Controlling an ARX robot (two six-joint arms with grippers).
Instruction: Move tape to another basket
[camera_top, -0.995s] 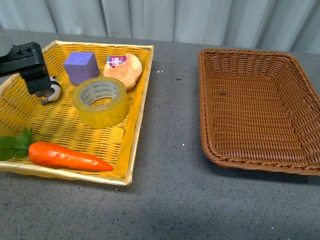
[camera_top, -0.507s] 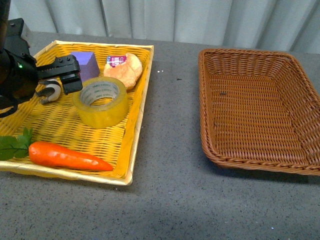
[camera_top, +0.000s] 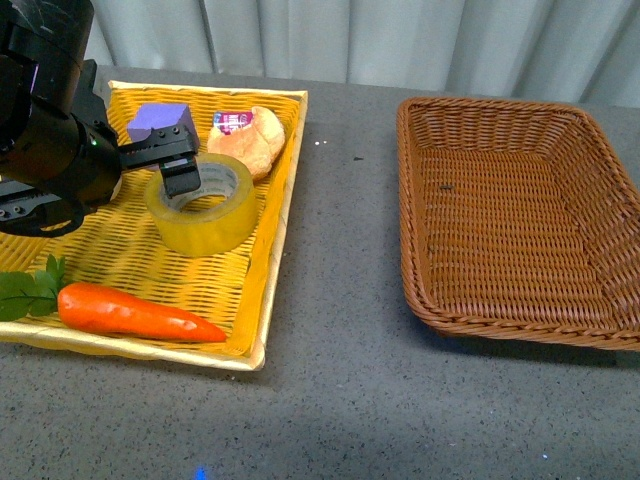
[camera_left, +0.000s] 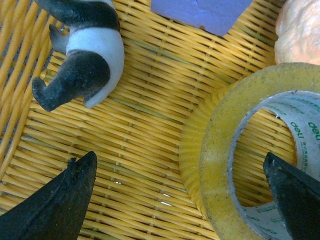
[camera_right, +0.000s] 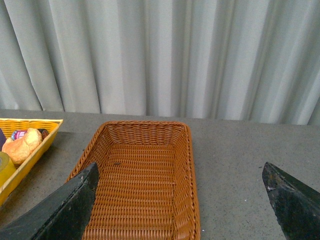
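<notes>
1. Tape, a wide roll of translucent yellowish packing tape (camera_top: 203, 203) with a pale printed core, lies flat in the flat bright yellow woven tray (camera_top: 60, 230) on the left of the dark grey surface (camera_top: 340, 380).
2. Around the roll in the tray are a purple foam block (camera_top: 160, 122) behind it, a tan bread roll (camera_top: 255, 140) beside that, and an orange carrot (camera_top: 135, 312) with green leaves along the near edge.
3. The bulky black left arm (camera_top: 50, 130) reaches in from the left over the tray, its wrist tipped downward above the tape.
4. In the left wrist view the left claw (camera_left: 178, 157) is released, with its black fingers spread wide. One tip sits over the roll's hollow core and the other over bare tray weave, so the roll's wall lies between them. Whether either tip touches the tape cannot be told.
5. A black-and-white panda figure (camera_left: 85, 55) lies on the weave near the outer finger, apart from it.
6. The rectangular brown woven wicker basket (camera_top: 520, 230) stands well apart to the right, nothing lying in it.
7. The right claw (camera_right: 180, 167) is also released, its tips wide apart, held above the surface and facing the brown basket and a pale grey curtain (camera_right: 160, 55).
</notes>
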